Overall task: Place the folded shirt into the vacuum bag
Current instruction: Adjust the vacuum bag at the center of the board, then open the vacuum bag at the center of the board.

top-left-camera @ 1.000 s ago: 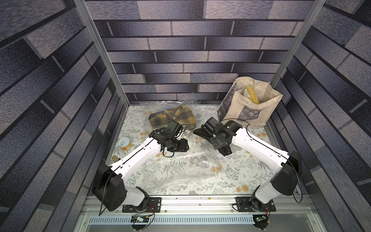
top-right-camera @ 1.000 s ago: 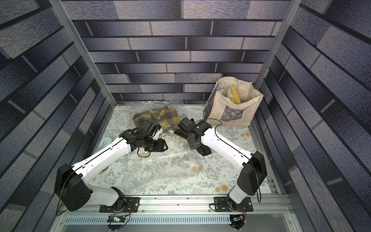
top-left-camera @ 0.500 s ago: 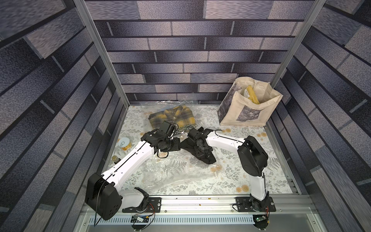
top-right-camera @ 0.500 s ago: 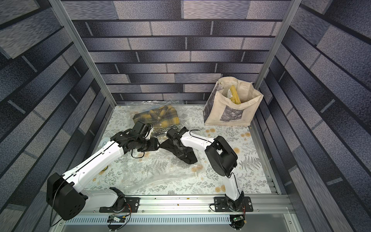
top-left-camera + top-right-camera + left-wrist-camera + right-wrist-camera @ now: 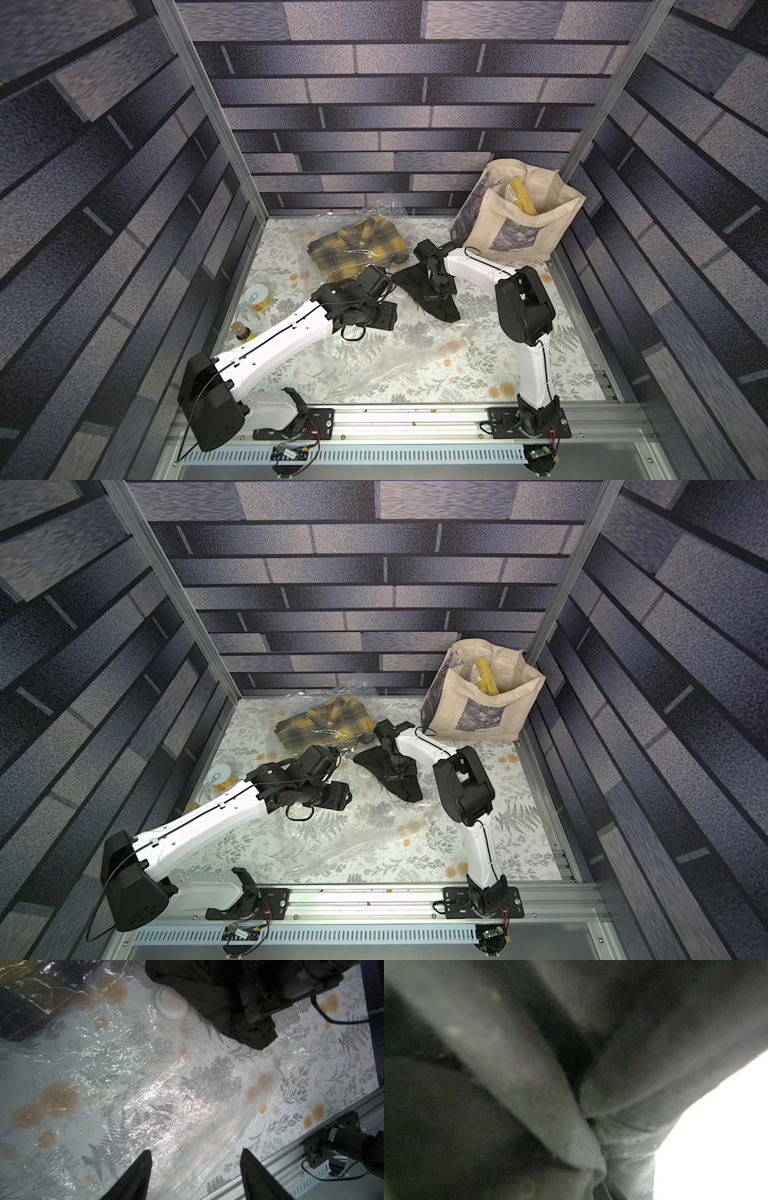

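The folded shirt is in the vacuum bag: a black cloth (image 5: 442, 309) is clenched by the right gripper (image 5: 434, 291) and draped over the bag (image 5: 386, 357), beside its valve cap (image 5: 172, 1004). The left gripper (image 5: 196, 1152) is released above the film. Judged next: the bag mouth must be lifted.

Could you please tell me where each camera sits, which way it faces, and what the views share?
Top views: high over the robot's base, looking down at the table; left arm and right arm show whole.
Left wrist: on the left arm, over the vacuum bag, facing down at its film; its open fingers show.
Right wrist: on the right arm, close against the black cloth; mostly blurred dark cloth shows, no fingers.
Shared: valve cap and shirt, in left wrist and both top views.
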{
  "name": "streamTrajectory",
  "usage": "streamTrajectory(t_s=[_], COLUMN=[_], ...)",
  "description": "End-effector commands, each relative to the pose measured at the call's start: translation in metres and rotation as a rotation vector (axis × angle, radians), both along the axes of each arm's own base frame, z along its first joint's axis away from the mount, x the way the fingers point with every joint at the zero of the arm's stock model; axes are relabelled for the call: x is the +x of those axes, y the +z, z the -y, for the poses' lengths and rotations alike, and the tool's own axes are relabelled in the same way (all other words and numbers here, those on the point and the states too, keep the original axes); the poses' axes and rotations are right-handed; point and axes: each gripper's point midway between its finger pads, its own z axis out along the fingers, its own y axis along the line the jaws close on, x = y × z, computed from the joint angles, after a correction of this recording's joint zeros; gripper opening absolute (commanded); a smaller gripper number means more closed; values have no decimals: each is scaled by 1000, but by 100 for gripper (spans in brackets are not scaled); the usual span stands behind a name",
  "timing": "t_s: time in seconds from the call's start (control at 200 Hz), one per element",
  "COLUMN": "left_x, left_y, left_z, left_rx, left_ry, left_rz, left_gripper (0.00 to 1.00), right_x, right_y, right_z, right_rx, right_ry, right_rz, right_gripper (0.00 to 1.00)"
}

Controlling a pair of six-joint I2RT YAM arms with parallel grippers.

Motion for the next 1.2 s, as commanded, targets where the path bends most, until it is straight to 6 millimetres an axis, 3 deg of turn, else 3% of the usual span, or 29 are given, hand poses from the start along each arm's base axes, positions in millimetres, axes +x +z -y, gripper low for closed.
streamTrajectory(t_s=[0.0, 0.15, 0.265, 0.386, 0.471, 0.541, 0.621, 0.807, 0.987, 1.197], left_x=[-13, -47, -72, -80, -76, -69, -63, -55, -40, -30], left_y=[-9, -29, -48, -65, -72, -77, -85, -106, -95, -77], left_z=[2, 16, 27, 35, 38, 41, 41, 43, 43, 58], left_rx=[90, 178, 257, 367, 458, 510, 568, 643, 569, 356], left_ry=[-66, -206, -316, -389, -427, -441, -456, -499, -456, -400], left_rz=[-6, -66, -95, -73, -32, 3, 39, 52, 63, 2], left_gripper=[74, 77, 81, 82, 82, 81, 79, 73, 51, 28], right_x=[4, 16, 22, 15, 0, -16, -36, -83, -124, -165], right_y=[-45, -31, 30, 104, 134, 149, 157, 152, 146, 145], right_z=[36, 35, 22, 29, 38, 45, 56, 80, 98, 103], right_rx=[-139, -123, -9, 58, 93, 118, 132, 143, 167, 161], right_ry=[-29, -1, 6, -5, -15, -26, -41, -70, -96, -52], right_rz=[-85, -48, 82, 228, 285, 310, 329, 320, 304, 274], right_gripper=[0, 0, 0, 0, 0, 0, 0, 0, 0, 0])
